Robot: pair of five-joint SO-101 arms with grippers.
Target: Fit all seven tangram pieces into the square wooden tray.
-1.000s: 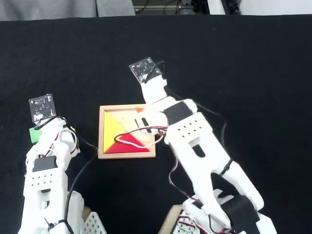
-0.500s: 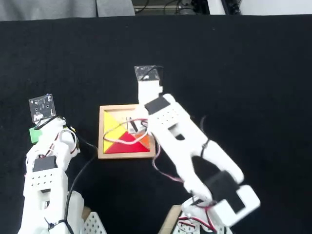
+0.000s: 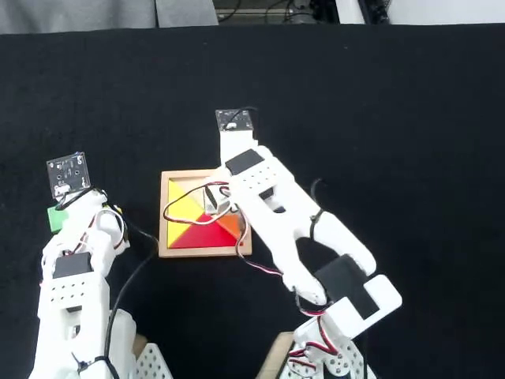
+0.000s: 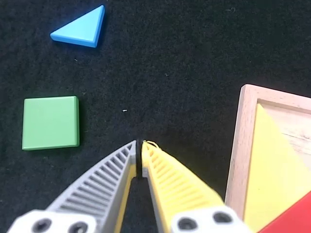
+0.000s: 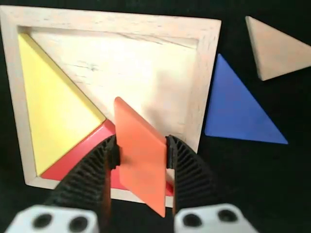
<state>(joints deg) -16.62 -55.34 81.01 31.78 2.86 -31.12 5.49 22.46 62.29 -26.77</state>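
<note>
Right fingers (image 5: pixel 182 160) pinch the orange parallelogram (image 5: pixel 138 165), tilted over the wooden tray (image 5: pixel 206 87) at lower middle of the frame, next to the seated yellow triangle (image 5: pixel 53 116) and red triangle (image 5: pixel 87 162). I'd say it's mid-placement; next the piece needs levelling and turning to sit flush. Left fingers (image 4: pixel 160 160) are pressed together and empty, lower right of the green square (image 4: pixel 50 122).

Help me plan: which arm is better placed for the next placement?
Right: the right gripper holds the orange parallelogram piece over the square wooden tray; the left gripper is shut, empty.
</note>
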